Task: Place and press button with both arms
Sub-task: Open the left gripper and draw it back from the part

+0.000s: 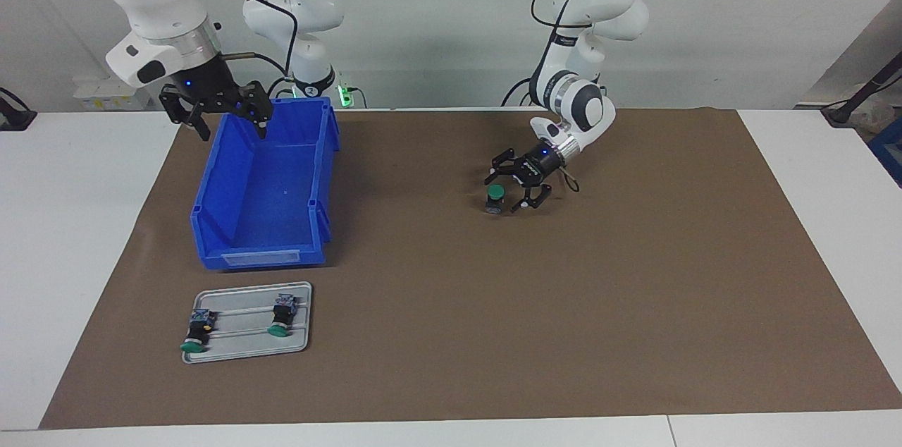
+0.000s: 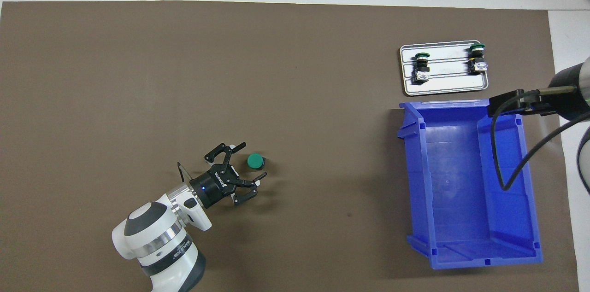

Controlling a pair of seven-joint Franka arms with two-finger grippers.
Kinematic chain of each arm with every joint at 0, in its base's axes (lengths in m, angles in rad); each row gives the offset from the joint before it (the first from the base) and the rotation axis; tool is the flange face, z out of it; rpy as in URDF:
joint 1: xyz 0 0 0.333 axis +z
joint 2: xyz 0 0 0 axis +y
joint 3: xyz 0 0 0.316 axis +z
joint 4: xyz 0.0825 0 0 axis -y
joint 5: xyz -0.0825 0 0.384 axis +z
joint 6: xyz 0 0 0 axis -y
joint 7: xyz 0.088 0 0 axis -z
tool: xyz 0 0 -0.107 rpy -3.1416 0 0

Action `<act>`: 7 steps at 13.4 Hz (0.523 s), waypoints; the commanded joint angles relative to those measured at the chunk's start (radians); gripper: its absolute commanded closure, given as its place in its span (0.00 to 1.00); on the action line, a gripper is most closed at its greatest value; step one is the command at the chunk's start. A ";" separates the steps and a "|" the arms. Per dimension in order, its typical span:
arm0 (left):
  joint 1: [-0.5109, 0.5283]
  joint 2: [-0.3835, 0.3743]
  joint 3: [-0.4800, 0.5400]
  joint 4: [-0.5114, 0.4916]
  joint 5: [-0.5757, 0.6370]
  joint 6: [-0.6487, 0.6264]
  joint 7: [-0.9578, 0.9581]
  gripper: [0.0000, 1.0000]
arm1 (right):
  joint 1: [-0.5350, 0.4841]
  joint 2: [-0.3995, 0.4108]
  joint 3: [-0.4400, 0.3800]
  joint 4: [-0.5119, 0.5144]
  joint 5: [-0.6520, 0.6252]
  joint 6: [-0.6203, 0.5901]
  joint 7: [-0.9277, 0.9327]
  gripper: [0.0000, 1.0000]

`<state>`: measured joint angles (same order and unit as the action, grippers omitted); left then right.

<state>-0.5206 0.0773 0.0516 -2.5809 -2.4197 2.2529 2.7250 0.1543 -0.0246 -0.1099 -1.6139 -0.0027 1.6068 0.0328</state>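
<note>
The button [image 1: 496, 197] stands upright on the brown mat [image 1: 634, 306], green cap up, roughly midway along the desk [image 1: 84, 235] and toward the left arm's end of it. It rests on its own base and nothing grips it.

The left gripper [image 1: 509, 191] is low over the mat just beside the button, on the side toward the left arm's end. Its fingers [image 2: 261, 176] are spread wide, with the button standing at their mouth. In the overhead view a gap shows between the cap and each fingertip.

The right gripper [image 1: 230, 125] hangs over the end of the blue bin [image 1: 320, 172] farther from the robots, above its rim. Its fingers are spread as well and carry nothing. That arm waits.

The blue bin sits on the mat toward the right arm's end of the desk. Nothing can be seen in it.

A grey tray [image 1: 296, 345] lies on the mat just beside the bin, farther from the robots. Two more buttons [image 1: 197, 328] lie on their sides on it, well apart from each other, green caps pointing away from the robots.
</note>
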 commanded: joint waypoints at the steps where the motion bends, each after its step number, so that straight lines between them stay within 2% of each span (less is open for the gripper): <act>1: -0.022 -0.036 0.010 -0.010 -0.001 0.045 0.030 0.00 | -0.005 -0.023 0.001 -0.024 0.020 -0.004 -0.027 0.01; 3: -0.019 -0.053 0.011 -0.012 0.043 0.047 -0.019 0.00 | -0.005 -0.023 0.001 -0.024 0.020 -0.004 -0.025 0.01; 5: -0.003 -0.073 0.017 -0.012 0.160 0.056 -0.114 0.00 | -0.007 -0.023 0.001 -0.024 0.020 -0.004 -0.025 0.01; 7: 0.011 -0.083 0.020 -0.012 0.185 0.073 -0.131 0.00 | -0.005 -0.023 0.001 -0.024 0.020 -0.004 -0.025 0.01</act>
<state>-0.5233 0.0334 0.0708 -2.5802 -2.2714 2.2928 2.6277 0.1543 -0.0246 -0.1099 -1.6139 -0.0027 1.6068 0.0328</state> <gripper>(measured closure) 0.000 0.004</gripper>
